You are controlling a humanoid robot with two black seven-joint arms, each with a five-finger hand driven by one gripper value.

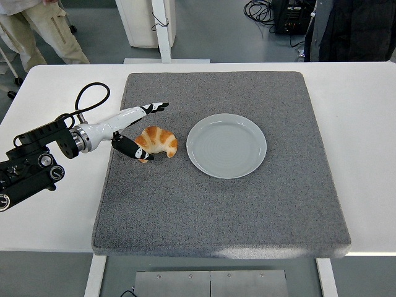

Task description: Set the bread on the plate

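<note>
Now the bread (158, 142) is seen lying on the grey mat (216, 204), just left of the empty plate (226, 146). It is bracketed by the left hand (137, 129), fingers spread, thumb touching its near-left end, nothing gripped.

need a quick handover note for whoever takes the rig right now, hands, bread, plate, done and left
Left hand: open, fingers spread around the left end of the croissant, thumb low against it, other fingers above; not gripped or lifted.
Right hand: not in view.
Croissant: lying on the grey mat, just left of the plate, apart from it.
Plate: empty, at the mat's middle.
Done: hand positioned at the croissant.
Left: close the fingers, lift, carry right, set it on the plate, release.
</note>
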